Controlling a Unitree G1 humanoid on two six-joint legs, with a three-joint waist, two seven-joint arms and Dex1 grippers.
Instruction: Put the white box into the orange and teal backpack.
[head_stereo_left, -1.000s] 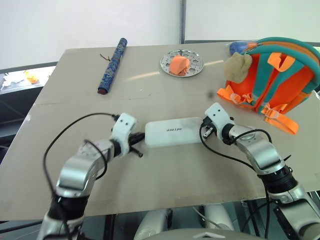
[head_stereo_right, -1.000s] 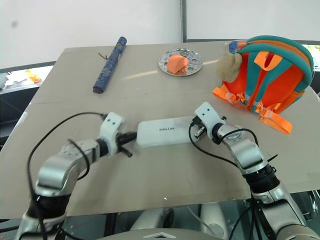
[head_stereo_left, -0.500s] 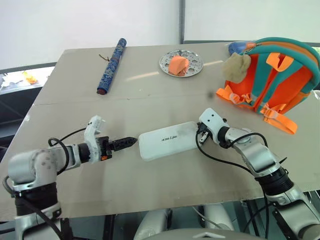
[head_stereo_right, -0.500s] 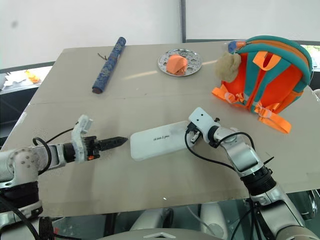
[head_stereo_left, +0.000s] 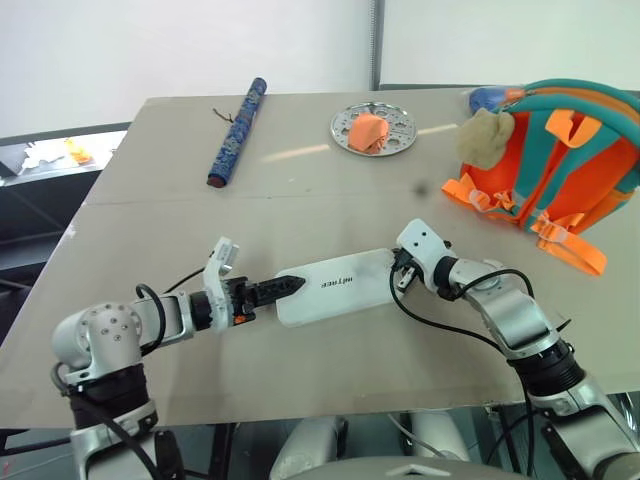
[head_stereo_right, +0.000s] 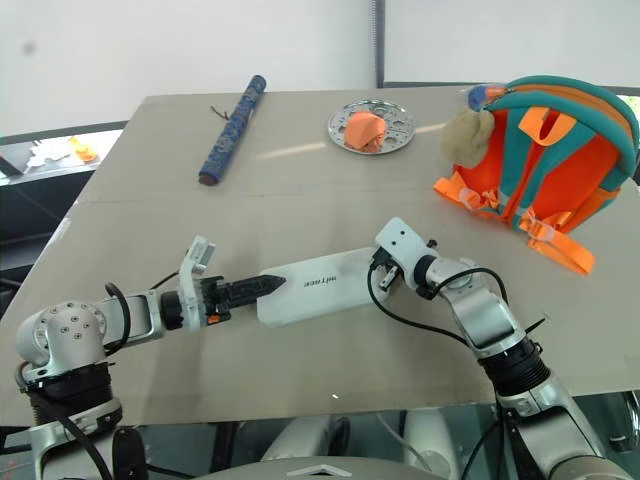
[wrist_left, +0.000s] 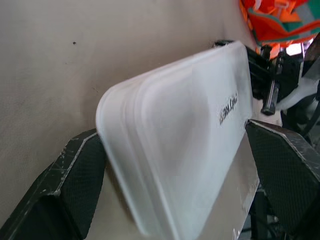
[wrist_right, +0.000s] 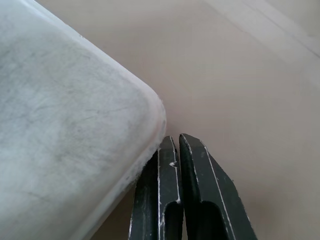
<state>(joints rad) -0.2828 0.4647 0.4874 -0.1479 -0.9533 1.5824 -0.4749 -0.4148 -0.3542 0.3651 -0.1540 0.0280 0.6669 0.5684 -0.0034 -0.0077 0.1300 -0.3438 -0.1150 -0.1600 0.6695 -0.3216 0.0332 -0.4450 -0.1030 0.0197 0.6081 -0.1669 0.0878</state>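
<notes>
The white box (head_stereo_left: 335, 287) lies flat on the table (head_stereo_left: 300, 190), toward the near edge and about midway between the left and right edges, with its long side slanted and its small dark lettering up. The left gripper (wrist_left: 175, 190) has its two fingers (wrist_left: 75, 180) spread wide, one on each side of the box's left end, straddling it. The right gripper (wrist_right: 177, 150) is pinched fully closed, its fingertips against the box's right end corner, holding nothing. The orange and teal backpack (head_stereo_left: 560, 165) stands near the far right corner, well apart from the box, with a beige plush charm (head_stereo_left: 484, 137) hanging at its left side. A round metal plate (head_stereo_left: 373, 128) with an orange lump (head_stereo_left: 366, 129) sits near the far edge. A blue rolled item (head_stereo_left: 236, 132) lies near the far left corner.
</notes>
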